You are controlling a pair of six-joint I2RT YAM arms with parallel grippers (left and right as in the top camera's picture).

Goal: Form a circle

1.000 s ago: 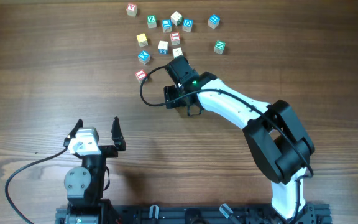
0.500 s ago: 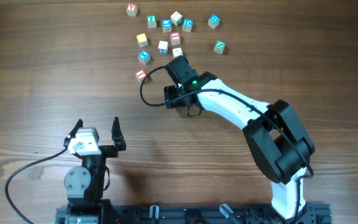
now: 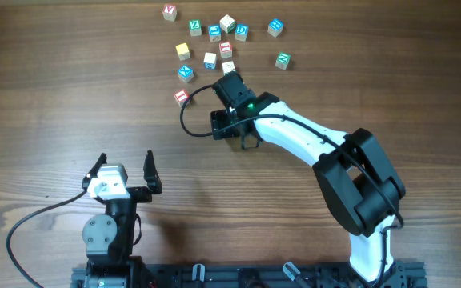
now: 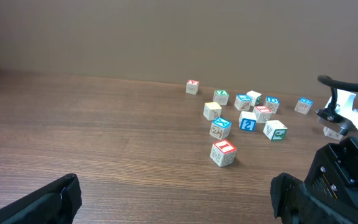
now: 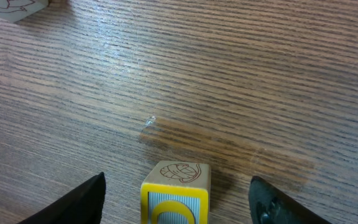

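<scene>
No circle stands on the bench [image 3: 54, 80] yet. The letter cubes [image 3: 214, 48] that must make it lie as a loose scatter close to the far edge, about midway along it, most with bare wood between them. Toward the near side of the scatter, the red-lettered cube [image 3: 182, 97] and the blue one [image 3: 185, 73] trail away from the others. The right gripper [image 5: 178, 179] is at the near side of this scatter. Its jaws are released and set either side of a yellow-framed cube [image 5: 175, 193], with wood grain showing in the gap on each side. The cube therefore sits upright on its own face, straddled and not pinched. I judge that this centring lets a squeeze catch the cube squarely by two opposite sides, ready to be carried or nudged into a ring with its neighbours. Whether a grasp is really intended the views do not settle. The right arm reaches from its base by the near edge, right of the middle. From the dark elbow the white link slants across the bench toward the far edge, and the wrist tips down so that the fingers meet the wood low. A black cable [image 3: 186, 120] loops out beside the wrist. The left gripper [image 3: 125, 160] waits near the near edge, left of the middle and well apart from every cube. Its arm is folded over its base, and its jaws are spread wide on nothing and point toward the scatter.
</scene>
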